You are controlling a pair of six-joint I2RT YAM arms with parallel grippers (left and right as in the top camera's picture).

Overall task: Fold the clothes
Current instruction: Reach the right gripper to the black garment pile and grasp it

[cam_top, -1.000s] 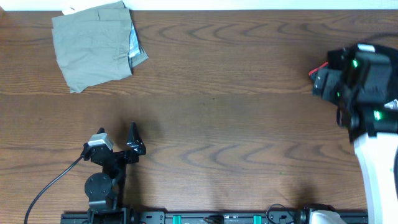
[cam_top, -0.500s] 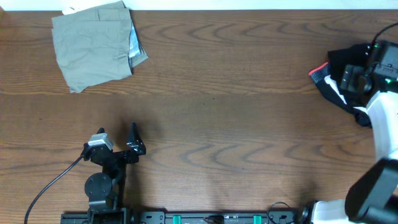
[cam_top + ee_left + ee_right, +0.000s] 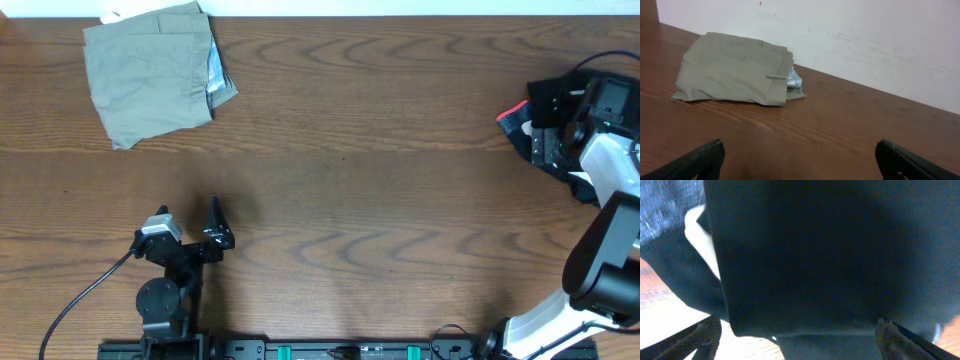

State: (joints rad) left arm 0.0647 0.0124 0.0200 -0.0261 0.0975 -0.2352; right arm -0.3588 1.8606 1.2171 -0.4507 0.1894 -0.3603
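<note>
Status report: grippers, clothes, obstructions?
Left gripper open, empty. Right gripper open, over black garment. Khaki piece folded, far-left corner. Nothing in the way.

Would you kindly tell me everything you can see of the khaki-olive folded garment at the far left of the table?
The khaki-olive folded fabric garment lies flat on the brown wooden table, at its far left edge, close to the white wall. It looks like soft woven cloth, folded into a rough rectangle that sits slightly askew, with stitched seams and a layered hem showing. A light blue-white piece peeks out of its right side. Apart from that piece, only the table touches it.
</note>
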